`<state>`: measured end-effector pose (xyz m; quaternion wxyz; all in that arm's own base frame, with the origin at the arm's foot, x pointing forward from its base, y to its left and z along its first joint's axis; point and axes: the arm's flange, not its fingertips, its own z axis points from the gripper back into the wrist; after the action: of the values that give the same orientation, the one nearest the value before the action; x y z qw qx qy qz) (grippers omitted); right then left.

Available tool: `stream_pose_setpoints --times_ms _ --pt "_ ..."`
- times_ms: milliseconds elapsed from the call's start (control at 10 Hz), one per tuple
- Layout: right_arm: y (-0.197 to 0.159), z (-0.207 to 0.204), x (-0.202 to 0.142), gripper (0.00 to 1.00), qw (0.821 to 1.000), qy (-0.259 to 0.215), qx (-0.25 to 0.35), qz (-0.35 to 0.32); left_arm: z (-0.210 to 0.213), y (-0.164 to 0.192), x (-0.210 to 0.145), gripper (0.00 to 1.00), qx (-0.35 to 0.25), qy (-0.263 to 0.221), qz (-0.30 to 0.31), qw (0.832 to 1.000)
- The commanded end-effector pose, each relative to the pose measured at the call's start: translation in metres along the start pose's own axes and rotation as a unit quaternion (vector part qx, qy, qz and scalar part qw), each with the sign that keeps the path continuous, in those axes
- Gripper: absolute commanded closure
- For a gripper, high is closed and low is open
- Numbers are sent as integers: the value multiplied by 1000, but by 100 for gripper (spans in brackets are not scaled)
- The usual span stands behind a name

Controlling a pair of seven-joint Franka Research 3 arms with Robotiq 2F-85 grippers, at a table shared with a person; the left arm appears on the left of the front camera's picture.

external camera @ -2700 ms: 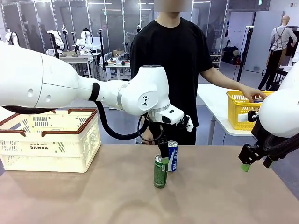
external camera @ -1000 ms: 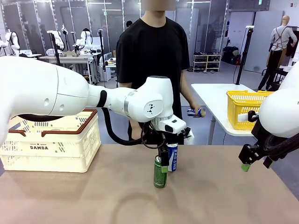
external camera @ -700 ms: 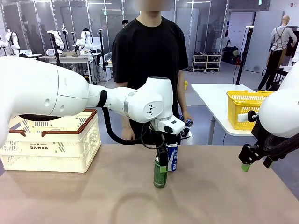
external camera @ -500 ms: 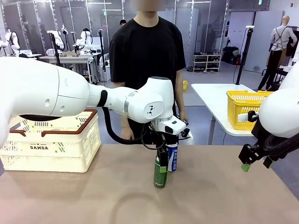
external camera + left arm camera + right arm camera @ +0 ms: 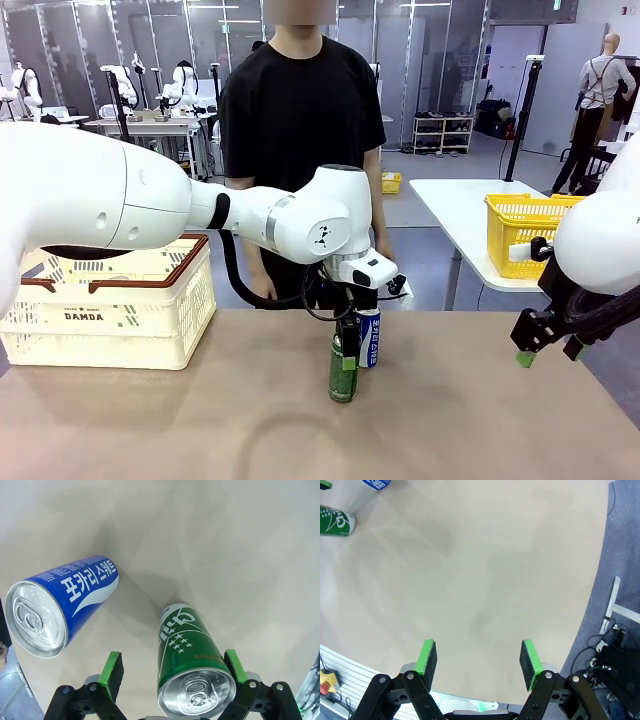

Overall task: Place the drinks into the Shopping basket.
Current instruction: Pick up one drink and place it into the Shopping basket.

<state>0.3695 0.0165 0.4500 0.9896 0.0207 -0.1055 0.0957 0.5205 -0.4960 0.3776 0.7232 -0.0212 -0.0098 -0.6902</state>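
The left hand (image 5: 172,669) has dropped astride the green can (image 5: 187,645) and settled, wide open, gripping nothing; closing looks the next step toward the Shopping basket (image 5: 100,330)

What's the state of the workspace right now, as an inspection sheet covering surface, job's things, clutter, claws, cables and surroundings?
surface: beige table, bare apart from the job's things.
job's things: green can and blue can upright mid-table, close together; Shopping basket at the robot's left end, both cans outside it.
clutter: nothing seen.
claws: left claw open, straddling the green can's top; right claw open, empty, over bare table.
cables: black cable loops under the left arm.
surroundings: person at the far side; yellow basket on a side table.
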Motion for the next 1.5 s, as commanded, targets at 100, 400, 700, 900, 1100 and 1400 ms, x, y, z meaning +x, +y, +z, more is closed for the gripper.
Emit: stream_pose_setpoints --times_ms 100,400,700,900,1100,1400 --pt "-1 1 -1 16 1000 -1 0 0 1 1 -1 0 -6 -6 -3 1000" --pt "-1 1 -1 16 1000 -1 0 0 -2 -5 6 0 6 13 -9 1000" --pt "-1 1 -1 16 1000 -1 0 0 -7 -16 10 0 23 40 24 999" --pt "-1 1 -1 16 1000 -1 0 0 -13 -19 10 0 17 51 34 998" --pt "-1 1 -1 16 1000 -1 0 0 -17 -20 9 0 25 55 39 997" --pt "-1 1 -1 16 1000 -1 0 0 -21 -19 8 15 38 51 36 997"
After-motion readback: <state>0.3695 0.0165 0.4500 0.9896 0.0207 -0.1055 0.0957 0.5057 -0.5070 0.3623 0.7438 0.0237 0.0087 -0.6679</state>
